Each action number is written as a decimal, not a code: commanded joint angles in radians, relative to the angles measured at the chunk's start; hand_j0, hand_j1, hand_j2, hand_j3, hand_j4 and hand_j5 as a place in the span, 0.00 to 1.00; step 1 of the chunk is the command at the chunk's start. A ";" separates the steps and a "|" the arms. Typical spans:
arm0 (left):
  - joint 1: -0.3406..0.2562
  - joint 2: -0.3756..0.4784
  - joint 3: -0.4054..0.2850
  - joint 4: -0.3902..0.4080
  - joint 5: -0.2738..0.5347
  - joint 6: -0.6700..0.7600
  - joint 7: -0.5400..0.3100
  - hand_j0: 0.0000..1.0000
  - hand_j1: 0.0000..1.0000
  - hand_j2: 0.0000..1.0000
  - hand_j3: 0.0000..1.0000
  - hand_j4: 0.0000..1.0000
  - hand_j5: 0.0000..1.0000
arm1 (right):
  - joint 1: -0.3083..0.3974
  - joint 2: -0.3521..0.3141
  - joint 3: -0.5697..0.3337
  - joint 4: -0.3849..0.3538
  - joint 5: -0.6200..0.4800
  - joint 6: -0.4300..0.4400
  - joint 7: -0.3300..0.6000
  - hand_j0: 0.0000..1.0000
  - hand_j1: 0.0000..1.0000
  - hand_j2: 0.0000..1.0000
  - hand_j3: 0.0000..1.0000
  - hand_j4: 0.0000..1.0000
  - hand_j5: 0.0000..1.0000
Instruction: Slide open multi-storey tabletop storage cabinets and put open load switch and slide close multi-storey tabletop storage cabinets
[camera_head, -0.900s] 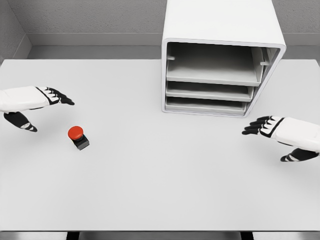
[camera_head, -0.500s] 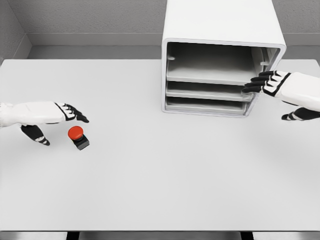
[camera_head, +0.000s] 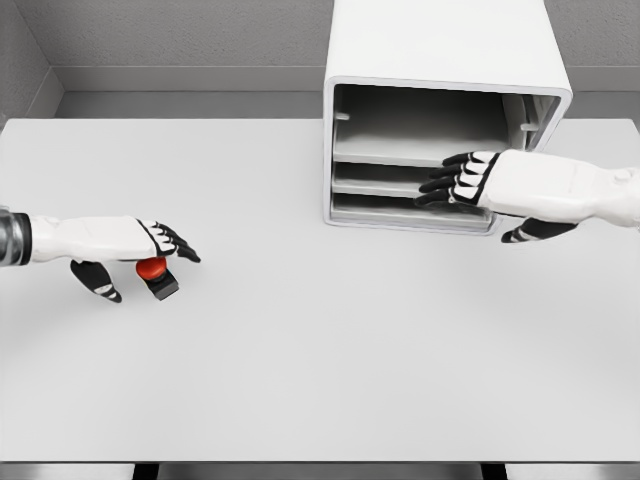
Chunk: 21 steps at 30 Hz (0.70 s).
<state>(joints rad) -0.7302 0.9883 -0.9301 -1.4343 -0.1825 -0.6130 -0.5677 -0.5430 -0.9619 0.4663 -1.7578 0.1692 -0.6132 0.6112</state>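
Observation:
The white cabinet (camera_head: 440, 45) stands at the back right of the table, its front showing three grey trays (camera_head: 420, 150) one above another. My right hand (camera_head: 460, 180) reaches in front of the middle tray, fingers spread and flat, holding nothing. On the left lies the load switch (camera_head: 155, 272), a red button on a black base. My left hand (camera_head: 150, 250) hovers just over it and partly hides the button, with fingers extended above and thumb low to the left, and nothing grasped.
The white table (camera_head: 320, 350) spans the whole view, with its front edge at the bottom. Grey walls rise behind the cabinet.
My right hand moved left from the cabinet's right edge to the front of the middle tray. My left hand slid right and down until it covers the red switch.

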 joint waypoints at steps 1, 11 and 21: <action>-0.002 0.000 0.000 -0.003 0.003 0.002 0.000 1.00 1.00 1.00 1.00 1.00 1.00 | 0.000 0.019 0.051 0.000 -0.007 0.002 0.000 1.00 1.00 1.00 1.00 1.00 1.00; -0.009 -0.026 -0.001 0.003 -0.008 0.002 0.000 0.79 0.79 0.79 0.79 0.79 0.79 | -0.112 0.088 0.140 0.063 -0.007 0.085 0.000 1.00 1.00 1.00 1.00 1.00 1.00; -0.005 -0.016 0.000 -0.006 -0.020 0.002 0.000 0.72 0.72 0.72 0.72 0.72 0.72 | -0.206 0.149 0.204 0.189 -0.034 0.144 0.000 1.00 1.00 1.00 1.00 1.00 1.00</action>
<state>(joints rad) -0.7363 0.9702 -0.9307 -1.4390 -0.2074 -0.6130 -0.5678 -0.7501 -0.8238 0.6574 -1.5912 0.1446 -0.4758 0.6113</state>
